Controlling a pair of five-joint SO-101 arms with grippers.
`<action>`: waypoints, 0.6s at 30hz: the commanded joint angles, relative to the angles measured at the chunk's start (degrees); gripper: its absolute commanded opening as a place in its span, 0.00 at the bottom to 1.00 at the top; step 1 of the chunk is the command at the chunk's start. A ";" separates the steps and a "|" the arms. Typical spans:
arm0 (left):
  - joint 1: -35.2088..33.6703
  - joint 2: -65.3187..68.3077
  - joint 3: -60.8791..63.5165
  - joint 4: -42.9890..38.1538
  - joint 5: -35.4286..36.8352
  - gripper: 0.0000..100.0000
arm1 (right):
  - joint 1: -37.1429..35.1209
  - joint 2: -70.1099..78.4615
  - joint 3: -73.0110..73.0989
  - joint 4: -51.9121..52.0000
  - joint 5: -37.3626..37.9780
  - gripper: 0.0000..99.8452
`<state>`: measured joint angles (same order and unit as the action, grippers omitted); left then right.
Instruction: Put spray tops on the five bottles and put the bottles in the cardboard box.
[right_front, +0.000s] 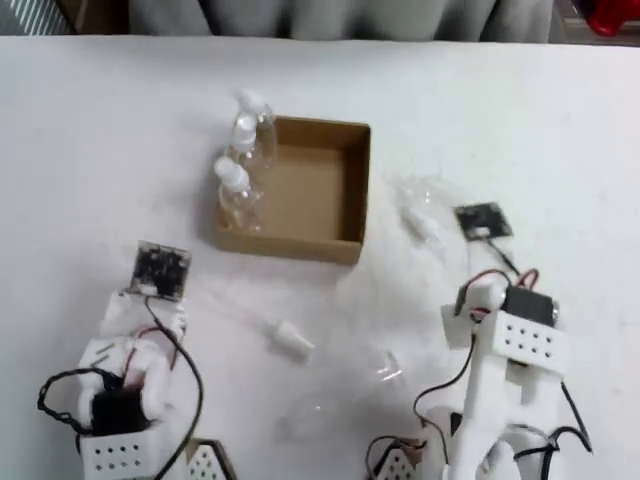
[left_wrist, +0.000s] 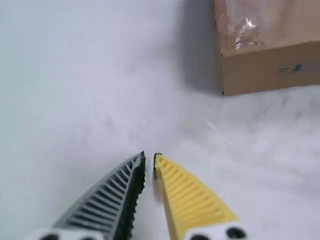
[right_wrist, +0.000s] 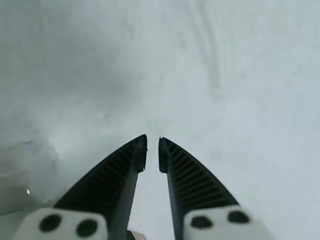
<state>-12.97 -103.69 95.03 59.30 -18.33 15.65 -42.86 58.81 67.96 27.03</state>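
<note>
left gripper (left_wrist: 149, 161) tips together, empty, aimed down at table (left_wrist: 75, 75) | right gripper (right_wrist: 152, 146) likewise (both arms folded low) | spray top (right_front: 291, 339) lies flat between them, tube toward left arm | cardboard box (left_wrist: 260, 65) ahead of left gripper, three capped bottles (right_front: 240, 190) inside

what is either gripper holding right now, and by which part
Nothing is held. The left gripper and the right gripper are both shut, with nothing in them, above the bare table.
</note>
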 joint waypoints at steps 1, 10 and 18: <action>3.74 -0.66 -7.47 4.84 -4.40 0.04 | 5.49 0.13 0.18 -3.65 -0.79 0.02; 10.42 -0.57 -20.40 14.07 -7.74 0.04 | 7.43 0.13 10.73 -15.96 -0.35 0.02; 14.11 4.00 -25.32 16.70 -15.74 0.04 | 7.87 0.13 11.87 -17.45 -0.26 0.02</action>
<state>-1.10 -104.48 74.55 75.91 -31.16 22.77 -42.86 71.12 52.04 26.51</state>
